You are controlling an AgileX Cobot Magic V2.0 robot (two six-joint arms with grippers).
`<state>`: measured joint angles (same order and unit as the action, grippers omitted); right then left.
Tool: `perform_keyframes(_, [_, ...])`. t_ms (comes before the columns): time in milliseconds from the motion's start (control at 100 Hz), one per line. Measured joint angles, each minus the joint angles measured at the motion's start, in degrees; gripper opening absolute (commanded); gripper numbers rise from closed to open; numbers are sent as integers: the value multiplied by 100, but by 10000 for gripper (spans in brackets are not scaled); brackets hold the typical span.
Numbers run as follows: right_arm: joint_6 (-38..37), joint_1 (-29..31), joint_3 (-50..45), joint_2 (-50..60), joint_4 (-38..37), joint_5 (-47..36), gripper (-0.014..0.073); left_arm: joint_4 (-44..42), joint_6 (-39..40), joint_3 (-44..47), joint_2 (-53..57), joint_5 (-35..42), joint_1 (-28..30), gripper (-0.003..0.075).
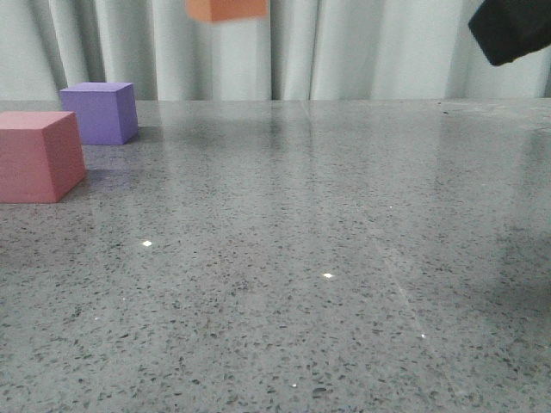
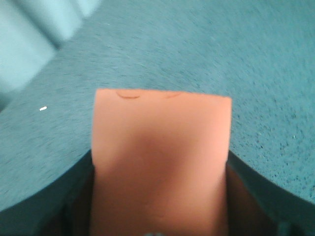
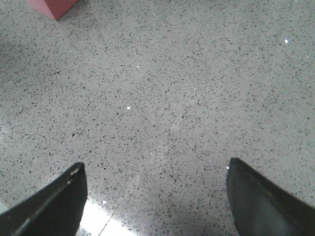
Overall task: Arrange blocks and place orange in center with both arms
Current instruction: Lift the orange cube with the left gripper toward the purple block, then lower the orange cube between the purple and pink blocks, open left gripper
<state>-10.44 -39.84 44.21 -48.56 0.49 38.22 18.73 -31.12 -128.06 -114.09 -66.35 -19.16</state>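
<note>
The orange cube [image 1: 227,9] hangs high above the table at the top edge of the front view, held in the air. In the left wrist view it [image 2: 161,162] fills the space between the dark fingers of my left gripper [image 2: 160,196], which is shut on it. The pink-red cube [image 1: 39,156] rests on the table at the far left, and the purple cube [image 1: 102,112] stands just behind it. My right gripper [image 3: 156,196] is open and empty above bare table; a black part of that arm [image 1: 513,29] shows at the top right. A corner of the pink-red cube [image 3: 51,7] shows in the right wrist view.
The speckled grey stone table [image 1: 310,258] stretches wide in front. A pale curtain [image 1: 362,52] hangs behind the table's far edge.
</note>
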Motion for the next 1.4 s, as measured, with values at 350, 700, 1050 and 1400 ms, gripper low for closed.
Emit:
perform_keyframes(350, [0, 0, 0, 0, 0, 0, 582, -149, 1390, -51, 736, -595, 837, 139])
perform_keyframes(700, [10, 0, 0, 0, 0, 0, 582, -890, 2305, 241, 1093, -616, 947, 138])
perform_keyframes(1050, [10, 0, 0, 0, 0, -4, 582, -1316, 2777, 2027, 1966, -22, 947, 138])
perform_keyframes(1400, [10, 0, 0, 0, 0, -13, 582, -1485, 3437, 4331, 2686, 1267, 947, 138])
